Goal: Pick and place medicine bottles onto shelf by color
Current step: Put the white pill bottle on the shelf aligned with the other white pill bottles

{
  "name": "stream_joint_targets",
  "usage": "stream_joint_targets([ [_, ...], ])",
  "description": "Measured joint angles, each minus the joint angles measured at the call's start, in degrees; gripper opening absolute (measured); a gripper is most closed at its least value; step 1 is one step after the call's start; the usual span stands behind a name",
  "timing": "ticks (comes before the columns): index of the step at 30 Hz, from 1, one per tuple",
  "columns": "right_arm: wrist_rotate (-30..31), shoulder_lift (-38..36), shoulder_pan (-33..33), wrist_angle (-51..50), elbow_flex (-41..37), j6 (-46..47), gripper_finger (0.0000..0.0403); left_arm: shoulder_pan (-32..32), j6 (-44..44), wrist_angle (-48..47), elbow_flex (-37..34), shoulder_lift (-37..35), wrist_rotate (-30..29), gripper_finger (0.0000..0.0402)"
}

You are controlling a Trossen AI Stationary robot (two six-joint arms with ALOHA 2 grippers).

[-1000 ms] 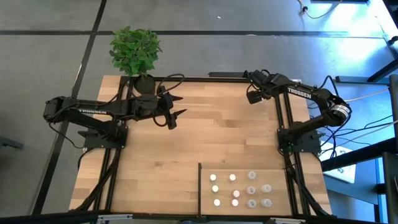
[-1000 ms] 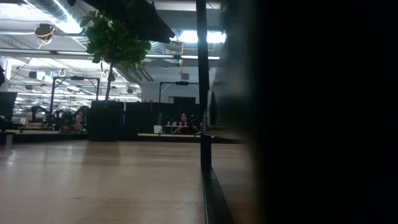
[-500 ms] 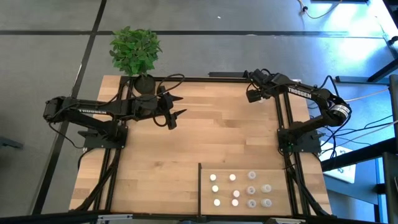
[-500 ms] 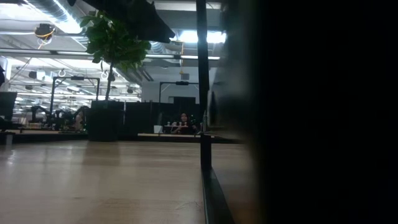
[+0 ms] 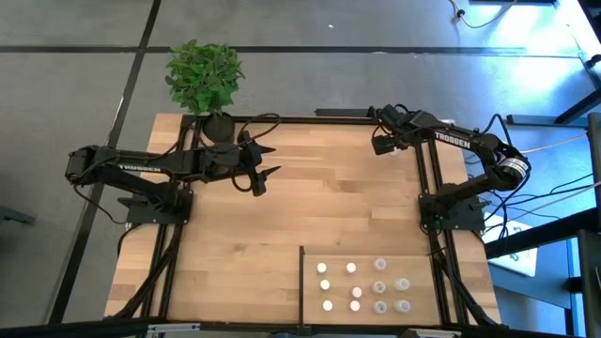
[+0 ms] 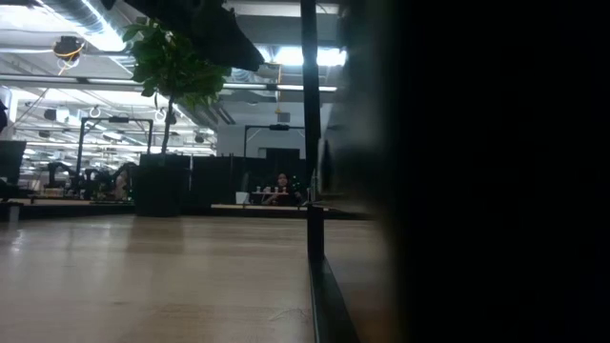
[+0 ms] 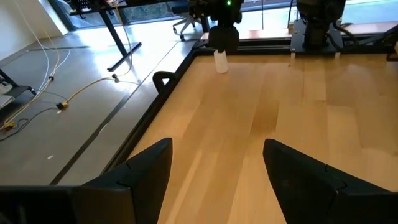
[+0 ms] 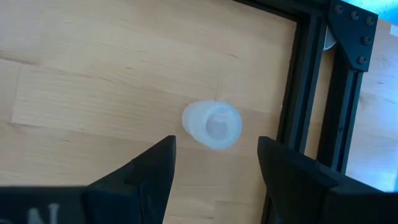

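Fingers of my right gripper (image 8: 211, 168) stand apart above a translucent bottle (image 8: 212, 125) upright on the table (image 5: 282, 216) near its far right corner. My left gripper (image 5: 266, 165) waits open, empty. Other bottles (image 5: 362, 286) sit on the shelf (image 5: 451, 282).

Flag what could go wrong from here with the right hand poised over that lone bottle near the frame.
The right hand hangs open over a translucent bottle that stands close to the black frame rail; a finger could strike the rail or tip the bottle while closing. On the shelf the placed bottles stand close together, so setting another down could knock a neighbour. The left hand waits open above the far left part of the table.
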Motion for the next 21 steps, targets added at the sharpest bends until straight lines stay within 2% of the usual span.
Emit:
stream_joint_targets([
  [11,-0.2,0.0,0.0,0.0,0.0,-6.1,0.0228,0.0,0.0,-0.1,0.0,0.0,0.0,0.0247],
  [18,-0.4,0.1,0.0,0.1,0.0,-1.7,0.0228,0.0,0.0,-0.1,0.0,0.0,0.0,0.0247],
  [21,-0.5,0.1,0.1,0.2,0.0,-5.1,0.0228,0.0,0.1,-0.1,0.0,0.0,0.0,0.0247],
])
